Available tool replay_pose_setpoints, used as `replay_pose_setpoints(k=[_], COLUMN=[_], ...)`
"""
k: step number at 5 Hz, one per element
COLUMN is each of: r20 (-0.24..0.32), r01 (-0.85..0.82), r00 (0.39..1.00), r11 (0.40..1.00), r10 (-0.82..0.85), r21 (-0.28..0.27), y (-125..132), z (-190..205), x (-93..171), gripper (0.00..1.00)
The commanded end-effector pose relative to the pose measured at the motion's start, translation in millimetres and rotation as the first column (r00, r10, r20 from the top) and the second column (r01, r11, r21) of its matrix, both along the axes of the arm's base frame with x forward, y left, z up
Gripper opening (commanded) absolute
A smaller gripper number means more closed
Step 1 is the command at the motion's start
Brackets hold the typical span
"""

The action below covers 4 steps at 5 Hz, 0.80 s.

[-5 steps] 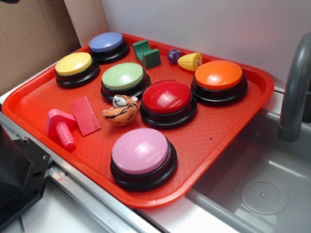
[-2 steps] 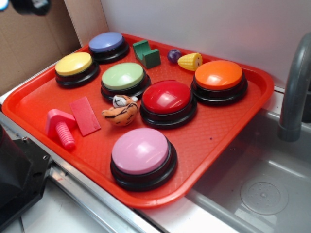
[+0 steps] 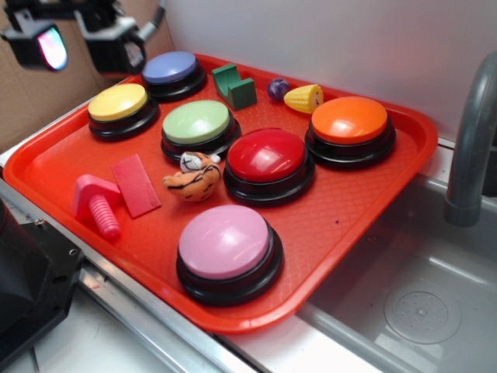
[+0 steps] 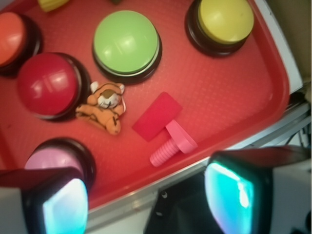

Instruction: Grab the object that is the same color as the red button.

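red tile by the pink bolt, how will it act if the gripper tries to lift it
The red tile looks thin and flat, so it is probably stiff and light. It lies flush on the tray, so the fingers may struggle to get under an edge, and it may slide rather than lift. It touches the pink bolt, which could get nudged.

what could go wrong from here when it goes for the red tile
The red tile lies flat on the red tray, so the open gripper may slide over it rather than pinch it. The pink bolt touches the tile's edge and could get caught or pushed instead. The tiger toy sits close on the other side and might be bumped.
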<state>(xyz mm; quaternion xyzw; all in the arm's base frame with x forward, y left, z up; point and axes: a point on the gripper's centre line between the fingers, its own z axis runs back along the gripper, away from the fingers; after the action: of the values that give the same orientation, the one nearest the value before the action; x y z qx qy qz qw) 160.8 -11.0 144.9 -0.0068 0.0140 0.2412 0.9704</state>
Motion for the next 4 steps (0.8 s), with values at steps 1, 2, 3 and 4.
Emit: replay_pose_setpoints(k=[1,2,3,4], r20=[0.066,0.06,0.11,0.114], r01=[-0.071,-0.139,-0.275,-0.334], r00=[0.995,0.988,0.957,0.937], r11=[0.997,0.99,0.961,0.942], r10=[0.071,0.139,0.269,0.33], r21=[0.009,-0.005,0.04,0.021], y=[8.0,14.0,25.4,35.0], z=[-22.1,-41.3,-56.3,-71.5], x=[7.8,6.0,4.1,3.4], gripper=[1.0,1.0,1.0,1.0])
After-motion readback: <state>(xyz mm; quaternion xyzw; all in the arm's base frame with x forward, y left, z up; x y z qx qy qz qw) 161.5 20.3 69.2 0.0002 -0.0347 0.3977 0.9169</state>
